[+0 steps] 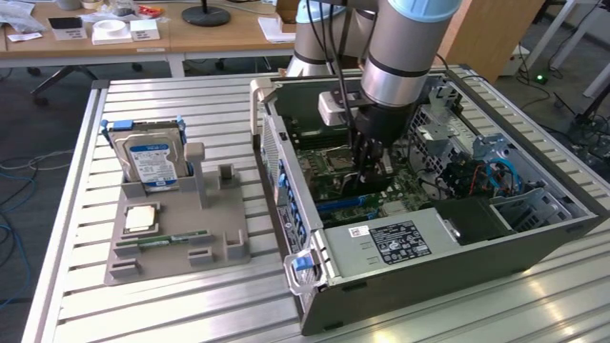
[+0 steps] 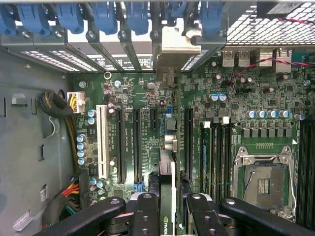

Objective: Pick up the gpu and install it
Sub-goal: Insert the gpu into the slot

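Table (image 1: 191,107) of aluminium slats beneath everything, carrying an open tower case (image 1: 458,264) laid on its side. Arm (image 1: 405,43) reaching down into that case from above. Motherboard (image 2: 147,93) directly below the gripper (image 2: 170,211); power supply (image 1: 391,239) close beside the tool, on the side nearer the exterior camera. Grey fixture tray (image 1: 171,268) well apart from the gripper, outside the case toward the exterior view's left, loaded with an upright hard drive (image 1: 151,163) and a green memory stick (image 1: 171,238).

Gripper clenched on the gpu (image 2: 167,169), one of the fingers (image 2: 146,216) against each face. Orientation of the gpu: edge-on, running straight ahead of the fingers, parallel to the long black expansion slots (image 2: 121,145) on either side. Silver bracket (image 2: 179,46) at the end farthest from the fingers, up against the rear slot openings of the case. Processor socket (image 2: 263,179) off to one side of the tool.

Progress, as a judgement: pick-up done; carry into the case done; alignment over the slot row apparently reached. Seating not confirmed. Release not yet made.

Hidden or unclear: bottom edge and connector of the gpu masked by the gpu itself, so depth in the slot not determinable. Gripper body cut off at the wrist picture's edge. From the exterior view, gpu and fingers merged into one dark mass under the arm.
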Motion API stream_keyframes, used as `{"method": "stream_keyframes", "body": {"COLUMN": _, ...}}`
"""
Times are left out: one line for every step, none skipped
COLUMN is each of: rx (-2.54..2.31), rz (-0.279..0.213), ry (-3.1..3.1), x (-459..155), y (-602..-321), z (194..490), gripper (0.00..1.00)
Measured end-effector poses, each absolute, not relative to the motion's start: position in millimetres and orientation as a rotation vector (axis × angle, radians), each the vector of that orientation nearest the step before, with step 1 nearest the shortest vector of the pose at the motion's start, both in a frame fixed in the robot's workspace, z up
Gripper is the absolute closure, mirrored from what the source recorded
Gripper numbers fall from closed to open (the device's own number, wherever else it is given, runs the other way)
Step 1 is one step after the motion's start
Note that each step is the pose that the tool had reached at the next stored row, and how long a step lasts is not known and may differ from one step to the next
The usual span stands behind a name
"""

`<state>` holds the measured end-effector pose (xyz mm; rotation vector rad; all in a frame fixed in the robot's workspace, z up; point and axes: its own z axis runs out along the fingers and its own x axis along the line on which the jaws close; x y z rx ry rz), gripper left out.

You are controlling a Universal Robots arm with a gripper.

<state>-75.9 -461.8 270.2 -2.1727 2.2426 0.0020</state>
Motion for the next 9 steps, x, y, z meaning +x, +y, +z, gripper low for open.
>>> {"method": "stream_keyframes", "body": {"rx": -2.173, "rz": 0.002, "ry": 2.243, "x": -76.6, "y": -461.8, "z": 270.2, "gripper": 0.74}}
{"method": "stream_keyframes", "body": {"rx": -2.173, "rz": 0.002, "ry": 2.243, "x": -77.0, "y": -461.8, "z": 270.2, "gripper": 0.74}}
{"method": "stream_keyframes", "body": {"rx": -2.173, "rz": 0.002, "ry": 2.243, "x": -77.2, "y": -461.8, "z": 270.2, "gripper": 0.74}}
{"method": "stream_keyframes", "body": {"rx": -2.173, "rz": 0.002, "ry": 2.242, "x": -77.2, "y": -461.8, "z": 270.2, "gripper": 0.74}}
{"method": "stream_keyframes", "body": {"rx": -2.173, "rz": 0.002, "ry": 2.242, "x": -77.3, "y": -461.8, "z": 270.2, "gripper": 0.74}}
{"method": "stream_keyframes", "body": {"rx": -2.173, "rz": 0.002, "ry": 2.243, "x": -77.5, "y": -461.8, "z": 270.2, "gripper": 0.74}}
{"method": "stream_keyframes", "body": {"rx": -2.173, "rz": 0.002, "ry": 2.243, "x": -77.7, "y": -461.8, "z": 270.2, "gripper": 0.74}}
{"method": "stream_keyframes", "body": {"rx": -2.173, "rz": 0.002, "ry": 2.243, "x": -78.0, "y": -461.8, "z": 270.2, "gripper": 0.74}}
{"method": "stream_keyframes", "body": {"rx": -2.173, "rz": 0.002, "ry": 2.243, "x": -78.4, "y": -461.8, "z": 270.2, "gripper": 0.74}}
